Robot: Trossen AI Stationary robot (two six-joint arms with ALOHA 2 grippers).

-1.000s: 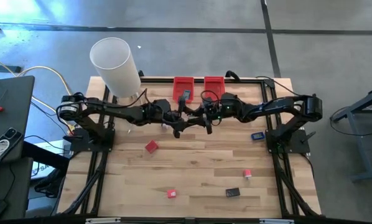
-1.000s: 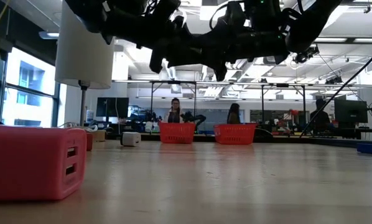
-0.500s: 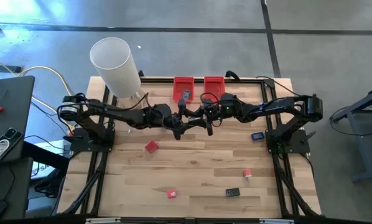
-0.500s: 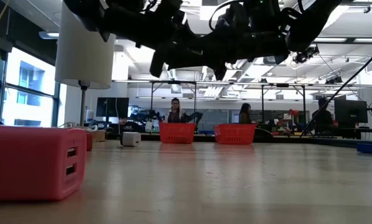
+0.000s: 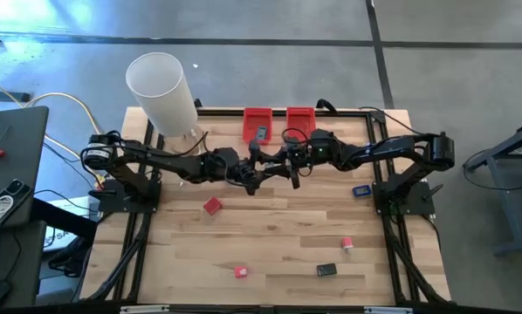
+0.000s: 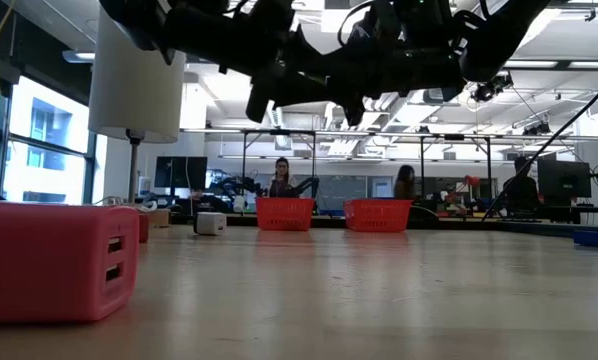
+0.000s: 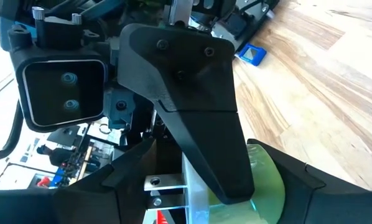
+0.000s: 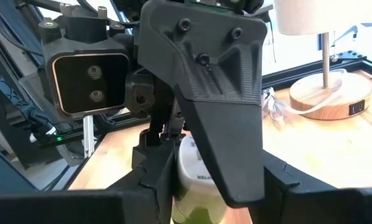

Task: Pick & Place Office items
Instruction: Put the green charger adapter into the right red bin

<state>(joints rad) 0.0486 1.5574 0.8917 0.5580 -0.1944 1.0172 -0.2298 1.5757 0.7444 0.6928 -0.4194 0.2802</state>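
Both grippers meet above the table's middle, just in front of the red bins. Between them is a small round white-and-green office item [image 7: 267, 180], also seen in the right wrist view [image 8: 192, 165]. My left gripper [image 5: 259, 168] comes from the table's left and my right gripper [image 5: 284, 166] from its right, both about level, and the left is shut on the item while the right is still closing on it. In the high view the fingers hide it. Other office items lie on the table: a red block [image 5: 212, 206], a small red piece [image 5: 241, 271], a black piece [image 5: 326, 269], a red-and-white piece [image 5: 346, 243] and a blue piece [image 5: 360, 189]. My left gripper has the white-and-green item between its two fingers [image 7: 310, 186], coming level from the table's left. The item's green side [image 7: 270, 186] lies against one finger. The right gripper's finger covers the item's middle. It is lifted well clear of the table. My right gripper has the same item between its two fingers [image 8: 150, 177], coming level from the table's right. The item's white upper part [image 8: 189, 158] shows beside one finger, with green below it. The left gripper's finger hides the rest of the contact.
Two red bins [image 5: 257, 125] [image 5: 300, 120] stand at the far edge; the left one holds a dark piece [image 5: 261, 133]. A tall white cylinder [image 5: 161, 94] stands at the far left corner. In the low view the red block [image 6: 54, 260] looms close. People show in the room beyond.
My left gripper has rolled a little about its own axis while staying at the item; my right gripper has kept still. The item remains up between the two grippers.
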